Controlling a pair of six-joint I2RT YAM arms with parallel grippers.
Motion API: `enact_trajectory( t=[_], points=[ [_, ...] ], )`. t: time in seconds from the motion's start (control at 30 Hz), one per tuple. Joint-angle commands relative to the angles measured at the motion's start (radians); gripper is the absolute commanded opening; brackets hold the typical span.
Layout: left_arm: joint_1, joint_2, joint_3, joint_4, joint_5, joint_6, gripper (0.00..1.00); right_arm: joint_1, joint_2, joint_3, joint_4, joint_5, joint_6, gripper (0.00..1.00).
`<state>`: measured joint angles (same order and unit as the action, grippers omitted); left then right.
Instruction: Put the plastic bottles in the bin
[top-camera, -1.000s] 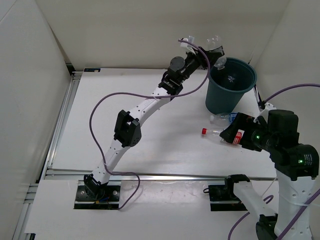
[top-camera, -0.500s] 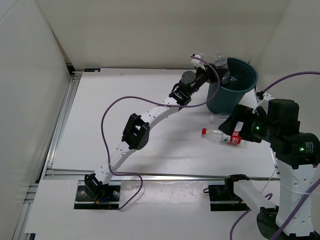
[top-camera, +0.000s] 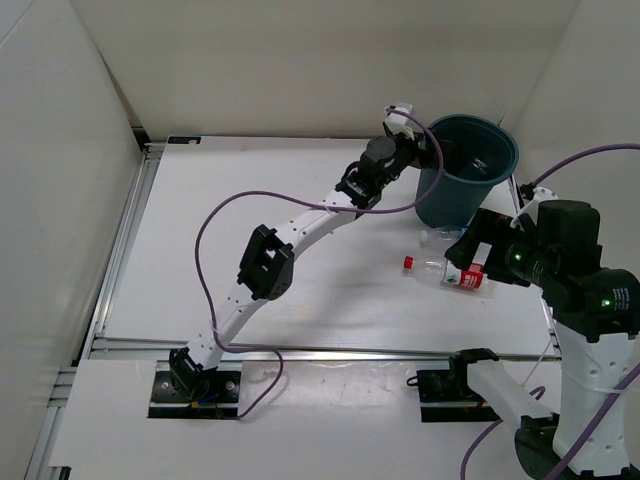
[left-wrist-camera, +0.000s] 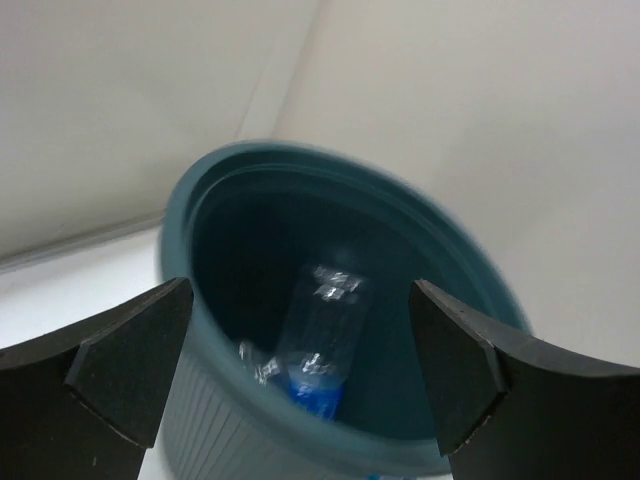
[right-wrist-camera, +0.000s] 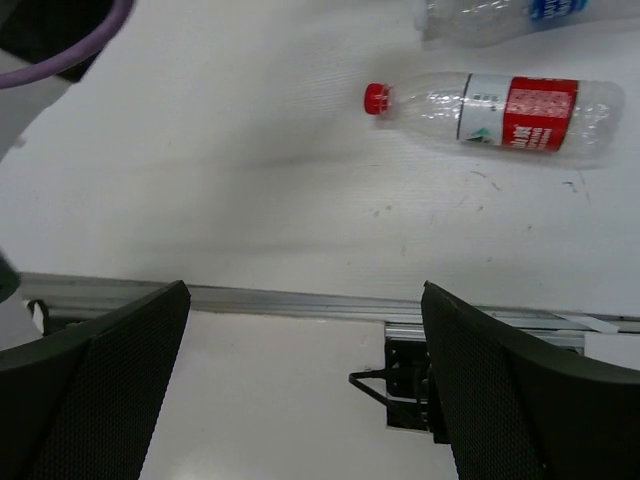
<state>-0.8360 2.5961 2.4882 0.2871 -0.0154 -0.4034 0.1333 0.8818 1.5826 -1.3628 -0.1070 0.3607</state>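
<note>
My left gripper (top-camera: 428, 150) hangs open over the near rim of the dark teal bin (top-camera: 455, 200) at the back right. In the left wrist view a clear bottle with a blue label (left-wrist-camera: 322, 335) lies inside the bin (left-wrist-camera: 300, 155), below and between my spread fingers (left-wrist-camera: 130, 365). A red-capped bottle with a red label (top-camera: 448, 272) lies on the table in front of the bin. Another clear bottle (top-camera: 440, 236) lies at the bin's base. My right gripper (top-camera: 462, 262) hovers open above the red-labelled bottle (right-wrist-camera: 490, 108), holding nothing.
White walls enclose the table on the left, back and right. An aluminium rail (top-camera: 330, 350) runs along the near edge and another (top-camera: 125, 240) along the left side. A purple cable (top-camera: 200, 240) loops beside the left arm. The right arm's base mount (right-wrist-camera: 410, 385) sits below the rail.
The left gripper swung over the bin and opened; the bottle it carried has dropped into the bin. The right arm has barely moved.
</note>
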Motion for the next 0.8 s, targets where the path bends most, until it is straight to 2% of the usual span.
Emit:
enact_trajectory(
  t=[0.0,0.07,0.13,0.17,0.2,0.23,0.27,0.37,0.4,0.47,0.5,0.6,0.67,0.7,0.77],
  points=[
    [0.017,-0.274,-0.09,-0.139,-0.087,0.057,1.0,0.005,-0.017,-0.002,-0.093,0.111,0.001,1.0],
    [0.035,-0.368,-0.219,-0.216,-0.112,0.057,1.0,0.017,-0.017,-0.044,-0.093,0.165,0.001,1.0],
    [0.057,-0.534,-0.338,-0.308,-0.133,0.023,1.0,0.06,0.0,-0.12,-0.093,0.229,0.055,1.0],
    [0.057,-0.595,-0.491,-0.327,-0.145,0.023,1.0,0.077,0.015,-0.143,-0.093,0.265,0.104,1.0],
    [0.057,-0.726,-0.571,-0.341,-0.158,0.047,1.0,0.095,0.032,-0.165,-0.093,0.291,0.122,1.0],
    [0.045,-0.79,-0.651,-0.354,-0.206,0.064,1.0,0.15,0.066,-0.186,-0.093,0.338,0.138,1.0],
    [0.025,-0.851,-0.795,-0.383,-0.24,0.084,1.0,0.19,0.083,-0.237,-0.078,0.381,0.156,1.0],
    [0.005,-1.077,-0.993,-0.446,-0.331,0.136,1.0,0.372,0.156,-0.314,-0.033,0.569,0.218,1.0],
    [0.005,-1.126,-1.021,-0.5,-0.343,0.136,1.0,0.449,0.216,-0.314,-0.007,0.598,0.218,1.0],
    [0.005,-1.243,-1.078,-0.545,-0.373,0.136,1.0,0.503,0.311,-0.288,-0.022,0.624,0.228,1.0],
    [0.005,-1.274,-1.092,-0.56,-0.383,0.15,1.0,0.591,0.409,-0.253,-0.031,0.644,0.219,1.0],
    [0.005,-1.358,-1.141,-0.597,-0.431,0.161,1.0,0.789,0.608,-0.234,-0.05,0.902,0.179,1.0],
    [0.017,-1.393,-1.163,-0.62,-0.431,0.173,1.0,0.857,0.675,-0.274,0.0,0.996,0.091,1.0],
    [0.029,-1.403,-1.183,-0.62,-0.431,0.173,1.0,0.858,0.727,-0.295,0.045,1.032,-0.025,1.0],
    [0.046,-1.419,-1.198,-0.647,-0.422,0.16,1.0,0.858,0.778,-0.315,0.112,1.018,-0.089,1.0]
  ],
)
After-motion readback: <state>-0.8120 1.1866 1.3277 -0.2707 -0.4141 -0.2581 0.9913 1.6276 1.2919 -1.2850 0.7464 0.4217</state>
